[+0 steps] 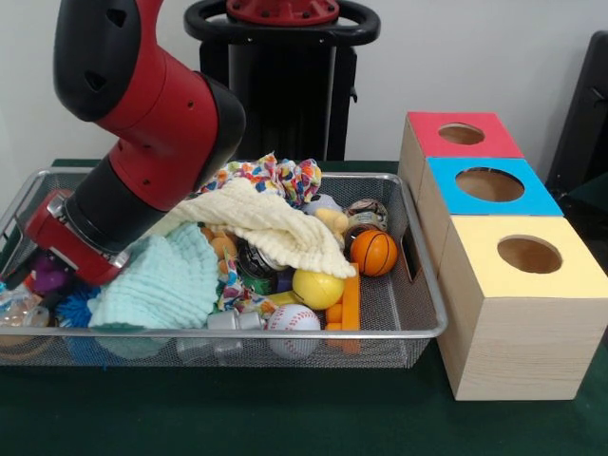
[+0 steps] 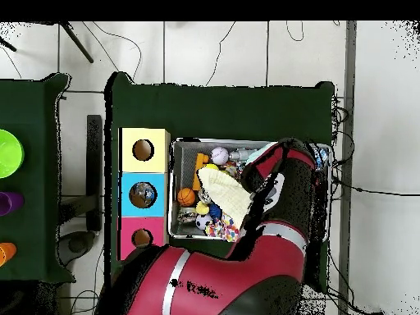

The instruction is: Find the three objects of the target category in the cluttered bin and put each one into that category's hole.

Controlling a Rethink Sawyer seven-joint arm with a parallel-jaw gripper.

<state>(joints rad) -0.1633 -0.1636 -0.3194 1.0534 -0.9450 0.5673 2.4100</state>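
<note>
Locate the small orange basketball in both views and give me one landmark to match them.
Front view: the orange basketball lies at the right end of the wire basket, beside the wall nearest the boxes.
Overhead view: the ball lies at the basket's left end.
Shared landmark: the blue-topped box, the middle of three, stands just past that end of the basket.

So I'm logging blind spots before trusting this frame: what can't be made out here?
- Gripper: hidden in both views by the arm; open or shut unknown.
- Bottles: only crinkly plastic at the front view's left edge, cut off.
- The bin: contents under the cream cloth and green cloth hidden.
- Overhead: the arm covers the bin's right half.
</note>
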